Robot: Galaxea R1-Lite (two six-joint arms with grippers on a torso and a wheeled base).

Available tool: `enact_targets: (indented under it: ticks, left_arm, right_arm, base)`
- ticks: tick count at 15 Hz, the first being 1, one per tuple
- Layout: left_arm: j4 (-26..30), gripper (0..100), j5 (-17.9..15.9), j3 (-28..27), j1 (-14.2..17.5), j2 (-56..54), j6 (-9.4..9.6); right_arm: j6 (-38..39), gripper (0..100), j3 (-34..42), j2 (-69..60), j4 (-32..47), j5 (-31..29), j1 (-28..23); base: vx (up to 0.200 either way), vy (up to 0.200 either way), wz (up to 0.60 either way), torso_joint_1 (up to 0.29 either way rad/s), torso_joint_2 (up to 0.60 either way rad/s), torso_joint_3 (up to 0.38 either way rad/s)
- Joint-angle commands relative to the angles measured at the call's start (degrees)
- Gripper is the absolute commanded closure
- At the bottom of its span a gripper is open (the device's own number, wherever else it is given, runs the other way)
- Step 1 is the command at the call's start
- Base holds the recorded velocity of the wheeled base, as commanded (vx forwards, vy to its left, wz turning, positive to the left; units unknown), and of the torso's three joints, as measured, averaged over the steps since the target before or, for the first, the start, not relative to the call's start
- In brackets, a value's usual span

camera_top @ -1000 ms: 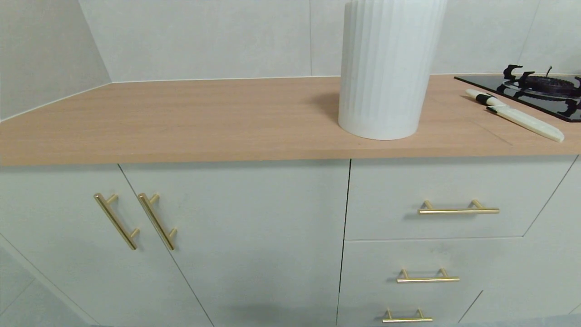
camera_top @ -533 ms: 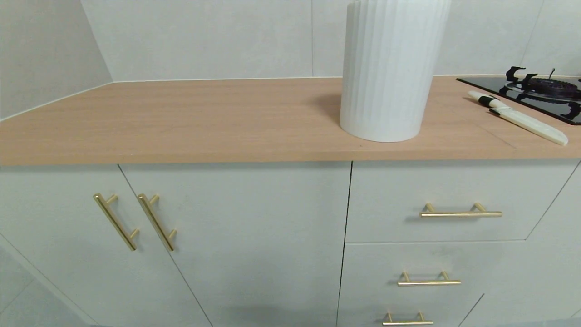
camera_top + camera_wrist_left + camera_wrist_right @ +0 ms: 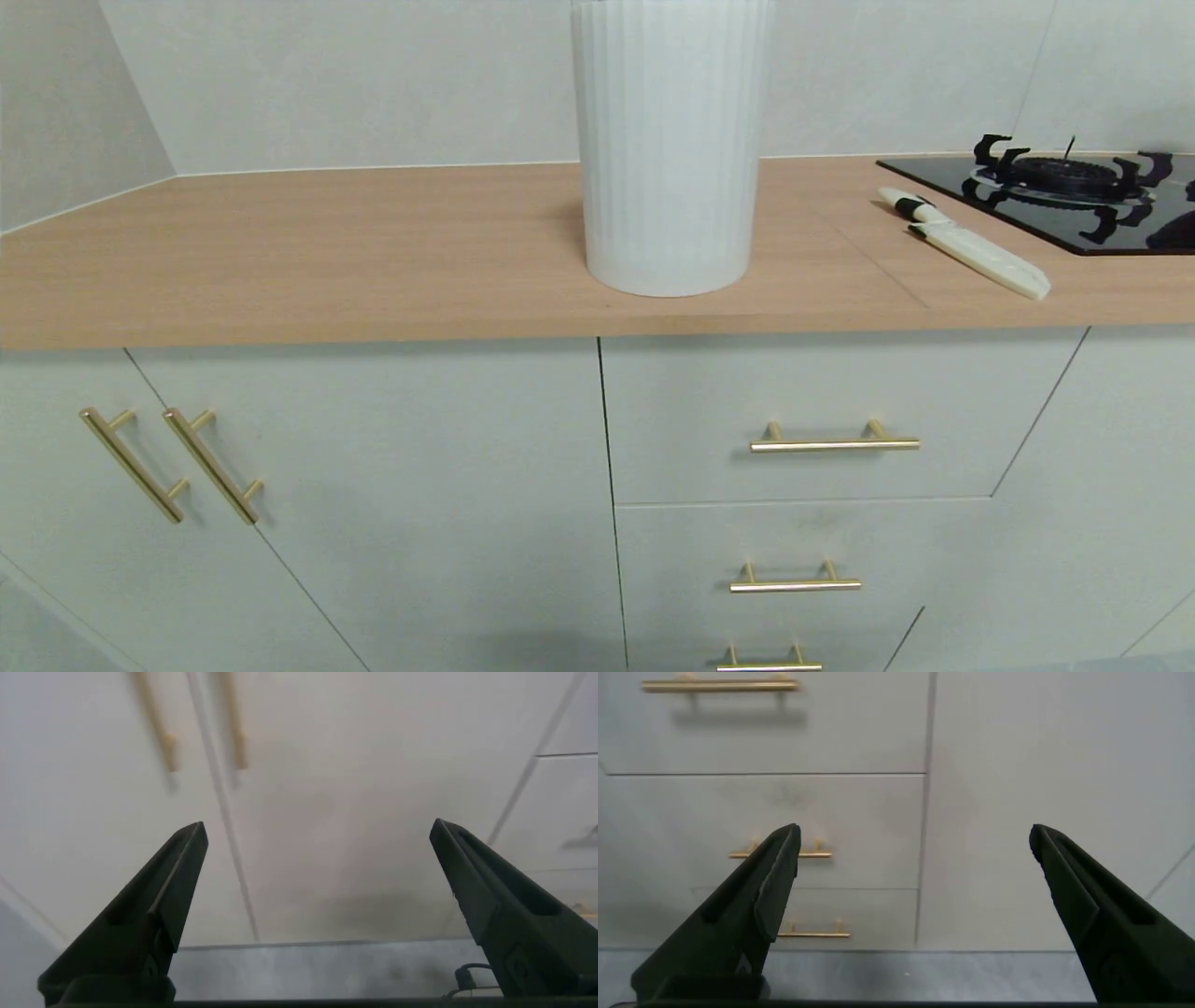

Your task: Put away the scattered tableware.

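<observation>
Head view shows you a white knife (image 3: 971, 247) lying at the right of the wooden table (image 3: 327, 252), just beside the black stove (image 3: 1055, 187). A tall white ribbed container (image 3: 667, 149) stands to its left, close to the near edge. Your left hand (image 3: 318, 831) hangs open and empty before the cabinet doors (image 3: 308, 784). Your right hand (image 3: 913, 831) is likewise spread wide, holding nothing, facing the drawers (image 3: 766, 812).
</observation>
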Motion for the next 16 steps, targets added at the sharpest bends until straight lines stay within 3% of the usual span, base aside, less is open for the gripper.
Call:
enact_targets:
  ticks: [1,16]
  left_arm:
    - [0.0,0,0.0,0.0,0.0,0.0,-0.05]
    - [0.0,0,0.0,0.0,0.0,0.0,-0.05]
  right_arm:
    - [-0.1,0,0.0,0.1,0.0,0.0,0.0]
    - [-0.1,0,0.0,0.1,0.0,0.0,0.0]
  base:
    - [0.000,0.000,0.00,0.000,0.00,0.000]
    - [0.000,0.000,0.00,0.000,0.00,0.000]
